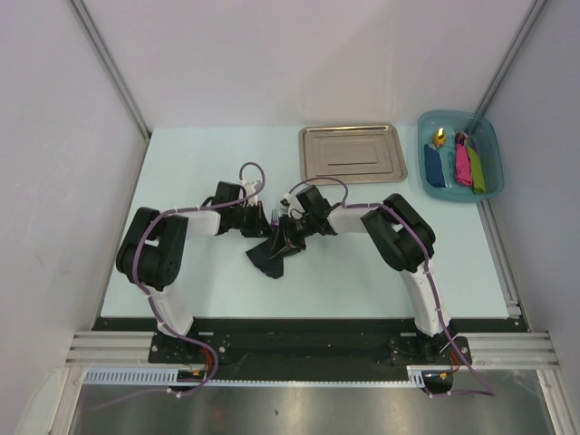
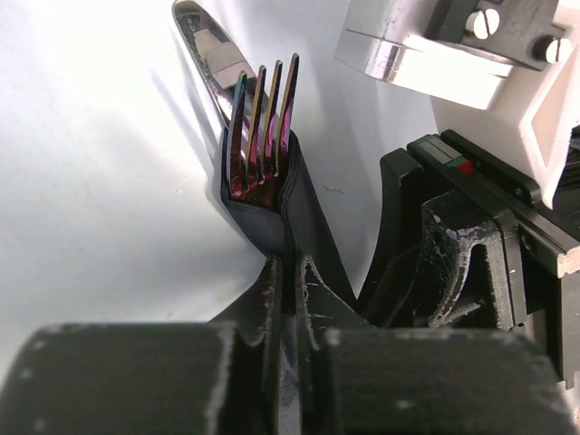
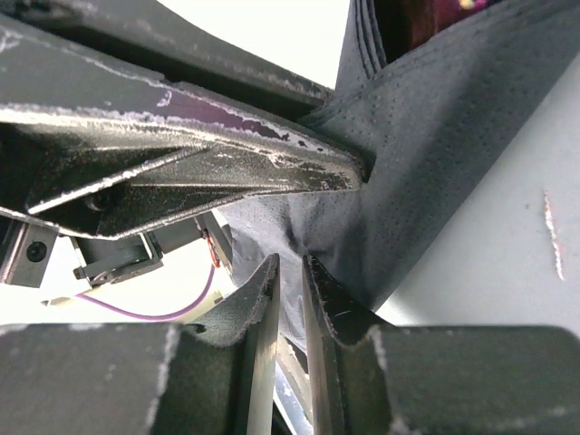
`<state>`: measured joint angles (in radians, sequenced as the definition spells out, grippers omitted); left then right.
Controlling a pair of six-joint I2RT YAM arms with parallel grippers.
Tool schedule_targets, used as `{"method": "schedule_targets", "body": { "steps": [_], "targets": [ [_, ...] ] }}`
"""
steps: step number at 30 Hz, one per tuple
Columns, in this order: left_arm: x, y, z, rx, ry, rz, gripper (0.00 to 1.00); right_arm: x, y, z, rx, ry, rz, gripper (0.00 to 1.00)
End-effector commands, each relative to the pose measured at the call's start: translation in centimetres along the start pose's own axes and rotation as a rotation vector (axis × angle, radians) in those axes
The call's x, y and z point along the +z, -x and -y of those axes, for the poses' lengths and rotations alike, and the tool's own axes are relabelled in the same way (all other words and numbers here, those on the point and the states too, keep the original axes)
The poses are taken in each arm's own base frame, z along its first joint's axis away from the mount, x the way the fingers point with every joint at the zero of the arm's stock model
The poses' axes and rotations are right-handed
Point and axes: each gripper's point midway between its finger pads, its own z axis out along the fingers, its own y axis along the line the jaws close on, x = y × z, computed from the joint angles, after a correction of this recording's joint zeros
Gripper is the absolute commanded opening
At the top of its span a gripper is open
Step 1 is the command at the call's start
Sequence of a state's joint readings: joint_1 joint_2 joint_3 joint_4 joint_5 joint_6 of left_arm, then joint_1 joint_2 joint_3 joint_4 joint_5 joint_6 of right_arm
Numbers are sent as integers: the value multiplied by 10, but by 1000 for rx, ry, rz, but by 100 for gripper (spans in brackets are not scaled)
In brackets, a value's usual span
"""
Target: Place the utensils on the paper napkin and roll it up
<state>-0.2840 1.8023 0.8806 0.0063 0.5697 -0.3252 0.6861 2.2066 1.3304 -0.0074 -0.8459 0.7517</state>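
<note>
Because the cloth napkin (image 1: 270, 256) is thin and limp while the fork (image 2: 263, 127) wrapped in it is stiff and slick, I judge doubled cloth over the handles the safest hold. My left gripper (image 2: 290, 267) is clamped on the napkin just below the tines, my right gripper (image 3: 288, 272) on a neighbouring fold, the bundle at the centre of the table (image 1: 362, 267).
</note>
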Motion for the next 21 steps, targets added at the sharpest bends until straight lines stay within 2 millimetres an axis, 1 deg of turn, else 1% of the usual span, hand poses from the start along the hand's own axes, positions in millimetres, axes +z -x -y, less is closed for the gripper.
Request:
{"method": "schedule_targets", "body": {
  "steps": [1, 4, 6, 7, 9, 10, 11, 13, 14, 16, 19, 21],
  "targets": [
    [4, -15, -12, 8, 60, -43, 0, 3, 1, 29, 11, -79, 27, 22],
    [0, -7, 3, 23, -1, -21, 0, -3, 5, 23, 8, -54, 31, 24],
    [-5, -1, 11, 36, -25, -1, 0, -10, 9, 14, 6, -30, 39, 27],
    [-8, 0, 14, 36, -30, 7, 0, -17, 10, 13, 18, -10, 37, 28],
    [-11, 8, 21, 61, -54, 46, 0, -28, 19, -2, -3, 34, 64, 34],
    [-15, 13, 26, 71, -63, 65, 0, -38, 24, -5, -2, 53, 75, 36],
    [-17, 14, 30, 74, -79, 67, 0, -42, 25, -7, -7, 64, 80, 39],
    [-22, 17, 36, 80, -95, 80, 0, -56, 28, -17, -30, 93, 89, 42],
    [-22, 16, 39, 77, -110, 77, 0, -59, 28, -18, -37, 100, 89, 46],
    [-24, 17, 44, 76, -132, 84, 0, -63, 24, -17, -20, 113, 66, 49],
    [-27, 18, 50, 76, -162, 90, 0, -71, 26, -14, -11, 124, 65, 59],
    [-30, 20, 56, 78, -184, 97, 0, -78, 28, -7, -7, 105, 72, 64]
  ]
}}
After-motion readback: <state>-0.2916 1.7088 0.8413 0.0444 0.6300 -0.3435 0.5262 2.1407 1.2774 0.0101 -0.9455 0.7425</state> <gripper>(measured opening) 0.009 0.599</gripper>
